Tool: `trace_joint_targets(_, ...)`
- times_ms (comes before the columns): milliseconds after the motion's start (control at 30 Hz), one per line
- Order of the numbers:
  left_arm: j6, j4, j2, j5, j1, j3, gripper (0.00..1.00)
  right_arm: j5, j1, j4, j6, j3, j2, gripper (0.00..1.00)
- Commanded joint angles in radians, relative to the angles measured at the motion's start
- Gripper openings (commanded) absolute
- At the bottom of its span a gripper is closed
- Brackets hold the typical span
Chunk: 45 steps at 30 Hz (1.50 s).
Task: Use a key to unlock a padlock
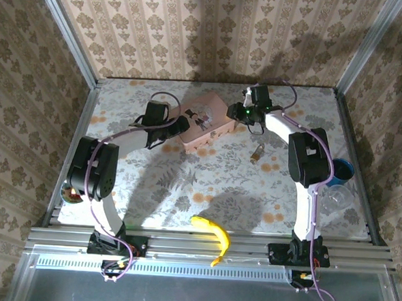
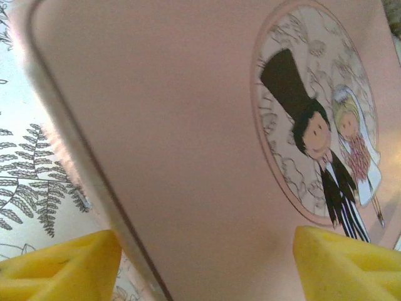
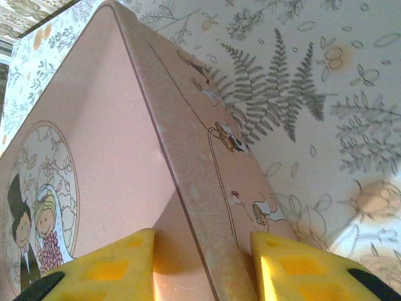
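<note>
The table [image 1: 185,190], under its fern-and-flower cloth, carries the pink tin [image 1: 204,125] a little toward 12 o'clock of centre in the top view, and both arms are at that tin, not at the task's things. The left gripper [image 1: 180,127] sits at the tin's 9 o'clock end; its wrist camera shows the yellow fingers [image 2: 59,266] set wide, with the lid spanning the gap between them. The right gripper [image 1: 239,112] is at the 2 o'clock corner, its fingers [image 3: 313,269] narrower and astride the tin's edge. On neither side is it clear whether the pads press or merely flank the tin. A banana [image 1: 213,236] lies at the near rail, at 6 o'clock. The padlock [image 1: 257,154] rests free on the cloth, a small brass speck just beside the tin's right end, at about 5 o'clock from the right gripper and about 4 o'clock from the left. The right arm is plainly the nearer. Its long axis seems to run from 1 to 7 o'clock (too small to be sure), and the key cannot be told apart from it.
</note>
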Motion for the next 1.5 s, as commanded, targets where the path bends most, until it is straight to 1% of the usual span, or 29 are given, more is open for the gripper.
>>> trace_joint_targets(0, -0.013, 0.073, 0.033, 0.085, -0.004, 0.037, 0.67, -0.03, 0.031, -0.05, 0.037, -0.115, -0.048, 0.35)
trace_joint_targets(100, -0.005, 0.084, 0.045, 0.105, -0.01, 0.045, 0.65, 0.004, 0.049, -0.033, 0.071, -0.222, -0.126, 0.34)
trace_joint_targets(267, 0.014, 0.081, 0.063, 0.127, -0.017, 0.068, 0.65, 0.097, 0.104, -0.01, 0.133, -0.403, -0.274, 0.32)
trace_joint_targets(367, 0.012, 0.086, 0.055, 0.136, -0.021, 0.062, 0.65, 0.16, 0.136, -0.017, 0.166, -0.482, -0.348, 0.32)
trace_joint_targets(533, 0.003, 0.081, 0.019, 0.123, -0.033, 0.029, 0.65, 0.224, 0.174, -0.013, 0.222, -0.588, -0.443, 0.32)
trace_joint_targets(767, -0.027, 0.083, -0.07, 0.062, -0.057, -0.064, 0.66, 0.255, 0.178, -0.02, 0.236, -0.642, -0.513, 0.33)
trace_joint_targets(967, -0.058, 0.105, -0.136, 0.022, -0.067, -0.129, 0.66, 0.266, 0.178, -0.034, 0.228, -0.637, -0.514, 0.34)
trace_joint_targets(1067, -0.044, 0.088, -0.139, 0.006, -0.059, -0.119, 0.69, 0.267, 0.178, -0.035, 0.226, -0.634, -0.515, 0.35)
trace_joint_targets(1133, -0.039, 0.072, -0.143, 0.006, -0.049, -0.106, 0.76, 0.285, 0.178, -0.047, 0.219, -0.629, -0.52, 0.43)
trace_joint_targets(1200, -0.031, 0.055, -0.164, -0.004, -0.035, -0.098, 0.86, 0.316, 0.176, -0.077, 0.195, -0.616, -0.529, 0.51)
trace_joint_targets(1300, -0.005, 0.017, -0.226, -0.024, -0.007, -0.097, 1.0, 0.379, 0.165, -0.152, 0.149, -0.581, -0.56, 0.6)
trace_joint_targets(1467, 0.053, -0.046, -0.395, -0.088, 0.074, -0.153, 1.0, 0.483, 0.131, -0.204, 0.08, -0.578, -0.679, 0.71)
